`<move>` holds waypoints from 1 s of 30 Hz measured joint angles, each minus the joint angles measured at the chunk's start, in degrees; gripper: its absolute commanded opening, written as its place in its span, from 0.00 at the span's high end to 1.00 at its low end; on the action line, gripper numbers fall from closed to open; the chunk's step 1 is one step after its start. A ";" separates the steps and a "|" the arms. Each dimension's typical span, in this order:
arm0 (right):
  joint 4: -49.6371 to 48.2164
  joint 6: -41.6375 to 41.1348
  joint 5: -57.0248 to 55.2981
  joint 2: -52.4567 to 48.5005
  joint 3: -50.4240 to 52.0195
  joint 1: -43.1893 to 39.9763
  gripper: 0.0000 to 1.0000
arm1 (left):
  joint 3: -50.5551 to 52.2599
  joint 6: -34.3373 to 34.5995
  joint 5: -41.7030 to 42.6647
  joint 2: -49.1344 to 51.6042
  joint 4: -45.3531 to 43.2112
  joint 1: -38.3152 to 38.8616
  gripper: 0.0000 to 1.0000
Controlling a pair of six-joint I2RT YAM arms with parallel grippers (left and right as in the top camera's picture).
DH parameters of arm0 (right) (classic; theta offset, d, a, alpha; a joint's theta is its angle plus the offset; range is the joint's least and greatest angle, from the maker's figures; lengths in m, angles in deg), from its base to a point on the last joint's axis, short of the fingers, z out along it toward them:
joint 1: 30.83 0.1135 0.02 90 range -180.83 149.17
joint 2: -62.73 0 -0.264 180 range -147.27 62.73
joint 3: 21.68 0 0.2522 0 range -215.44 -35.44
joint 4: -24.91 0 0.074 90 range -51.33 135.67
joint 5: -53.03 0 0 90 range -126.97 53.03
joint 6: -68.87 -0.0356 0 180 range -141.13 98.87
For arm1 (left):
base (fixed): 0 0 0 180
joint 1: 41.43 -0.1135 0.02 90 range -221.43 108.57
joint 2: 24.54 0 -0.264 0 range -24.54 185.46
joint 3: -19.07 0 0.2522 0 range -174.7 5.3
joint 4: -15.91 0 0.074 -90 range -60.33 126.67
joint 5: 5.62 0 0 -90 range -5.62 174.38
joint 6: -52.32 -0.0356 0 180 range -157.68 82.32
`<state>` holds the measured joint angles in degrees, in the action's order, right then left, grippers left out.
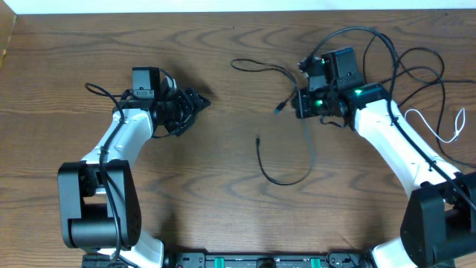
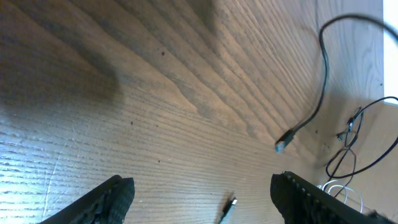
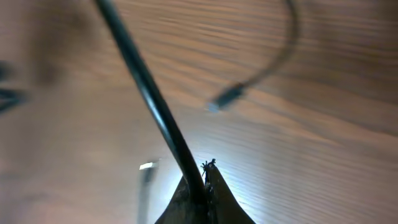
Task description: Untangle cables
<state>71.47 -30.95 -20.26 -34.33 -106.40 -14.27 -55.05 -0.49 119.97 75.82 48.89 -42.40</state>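
1. Your left gripper (image 1: 195,103) is sitting over the left half of the table (image 1: 223,216), pointing toward the middle; in the left wrist view its fingers (image 2: 115,196) are standing wide apart and gripping nothing
2. A small plug end (image 2: 229,208) is lying on the wood in the gap between those fingers; neither one is touching it
3. Your right gripper (image 1: 303,100) is hanging over the right half; in the right wrist view its tips are pinching tight on a black cable (image 3: 146,93), which is running up and away to the top left of that view
4. From overhead, a black cord is trailing from under the right gripper down the table and curling into a hook near the centre; its loose end is lying well apart from both grippers; it's looking like the same cable you're pinching, but I can't tell for sure
5. A second black cable (image 1: 260,67) is stretching left from the right gripper along the far side of the table
6. The white cable (image 1: 446,128) is lying looped at the far right, just beside your right arm, crossed by a black one
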 measured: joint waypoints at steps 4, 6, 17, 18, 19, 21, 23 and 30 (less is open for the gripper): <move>1.44 1.60 -14.38 -0.02 0.00 -1.97 0.99 | 0.00 -0.17 0.02 0.00 0.04 0.00 0.23; 1.46 1.97 -20.11 -0.02 0.00 -2.86 0.99 | 0.00 -0.17 0.00 0.00 0.13 0.13 0.23; -1.90 4.98 -26.18 -0.02 0.00 -12.59 0.99 | 0.00 -0.20 -1.90 0.00 1.16 3.89 0.23; -2.49 5.66 -23.85 -0.07 0.00 -13.25 0.99 | 0.00 -0.22 -2.58 0.00 1.16 4.39 0.23; -3.08 6.27 -21.16 -0.17 0.00 -13.94 0.99 | 0.00 -0.22 -3.08 0.00 1.16 4.92 0.23; -3.74 6.93 -18.43 -0.94 -0.02 -14.58 0.99 | 0.00 -0.24 -3.67 0.00 1.16 5.86 0.23; -4.37 7.39 -17.79 -2.80 -0.02 -14.86 0.99 | 0.00 -0.35 -4.07 0.00 1.16 6.73 0.23; -7.30 7.74 -25.11 -14.29 -0.02 -16.94 0.99 | 0.00 -0.92 -4.46 0.00 1.18 8.70 0.23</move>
<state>64.17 -23.22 -45.38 -48.62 -106.42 -31.21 -55.05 -1.41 115.51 75.82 50.07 -33.70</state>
